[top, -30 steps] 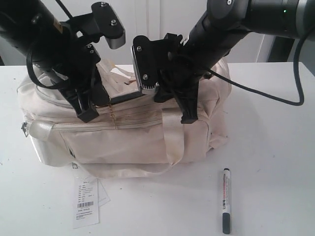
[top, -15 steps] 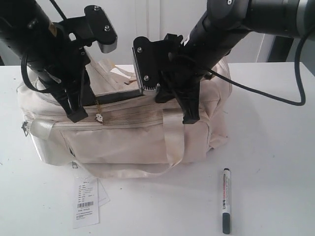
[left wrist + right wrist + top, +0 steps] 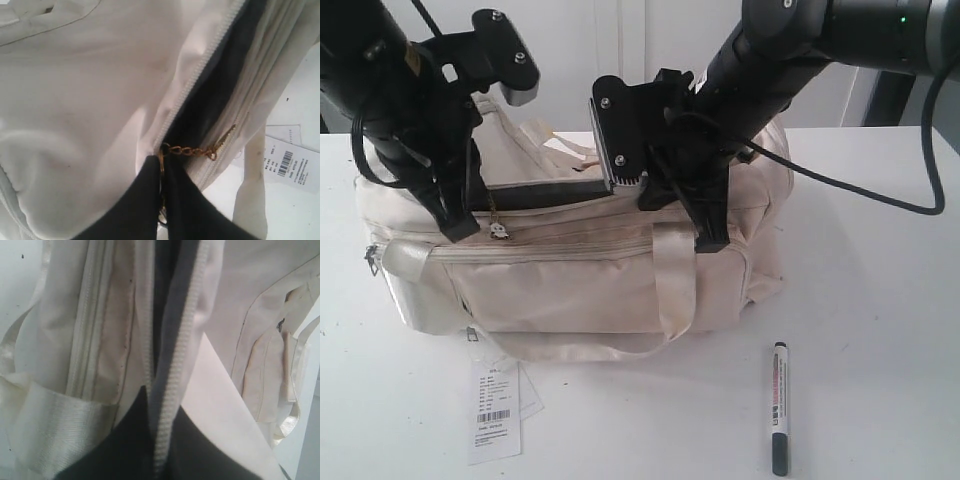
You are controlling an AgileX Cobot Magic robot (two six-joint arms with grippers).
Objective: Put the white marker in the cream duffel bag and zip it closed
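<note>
The cream duffel bag point(image 3: 570, 290) lies across the table, its top zip partly parted so a dark slit of lining point(image 3: 555, 192) shows. My left gripper point(image 3: 460, 226) is shut on the zip pull's gold ring point(image 3: 161, 156), with a short gold chain point(image 3: 192, 150) trailing from it beside the black lining point(image 3: 220, 85). My right gripper point(image 3: 710, 238) is shut on the bag's zip edge point(image 3: 172, 405) near the right handle strap point(image 3: 670, 275). The white marker point(image 3: 779, 407) lies on the table in front of the bag's right end, apart from both grippers.
A white barcode tag point(image 3: 495, 410) lies on the table by the bag's front left corner, also seen as the tag point(image 3: 292, 165) in the left wrist view. A black cable point(image 3: 880, 195) hangs from the right arm over the table point(image 3: 880, 330).
My left gripper has travelled left along the bag's top with the zip pull, and the dark opening has grown longer. The right gripper has stayed put.
</note>
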